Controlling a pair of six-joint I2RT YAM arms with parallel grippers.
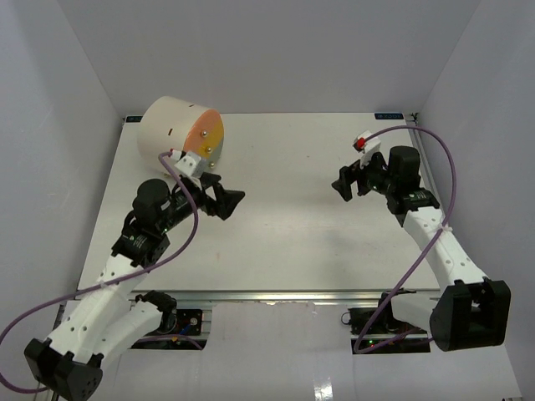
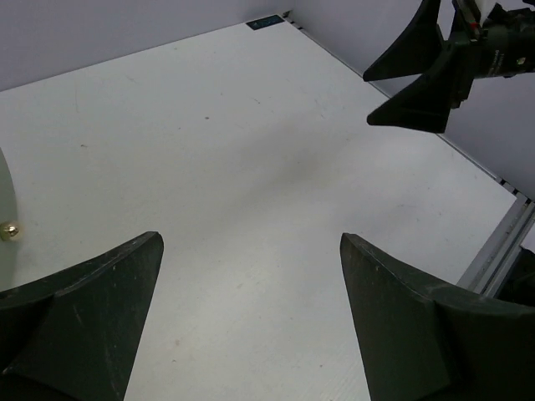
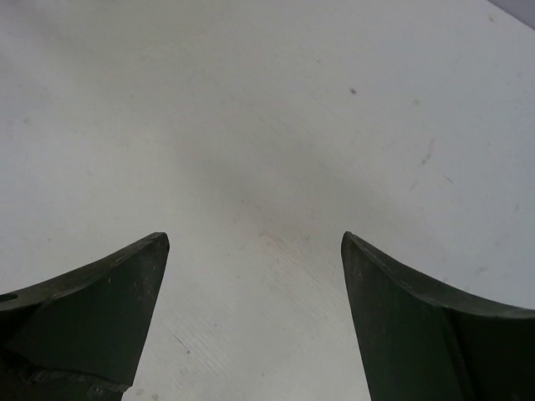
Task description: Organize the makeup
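No makeup shows in any view; the small cosmetics are hidden or out of view. My left gripper is open and empty, hovering over the white table just right of the cream cylinder; in the left wrist view only bare table lies between its fingers. My right gripper is open and empty over the table's right half, facing left; in the right wrist view it is over bare table. It also shows in the left wrist view at the top right.
A large cream cylinder with an orange-yellow front and gold knobs lies at the back left, close behind my left wrist; its edge with one knob shows in the left wrist view. Grey walls enclose the table on three sides.
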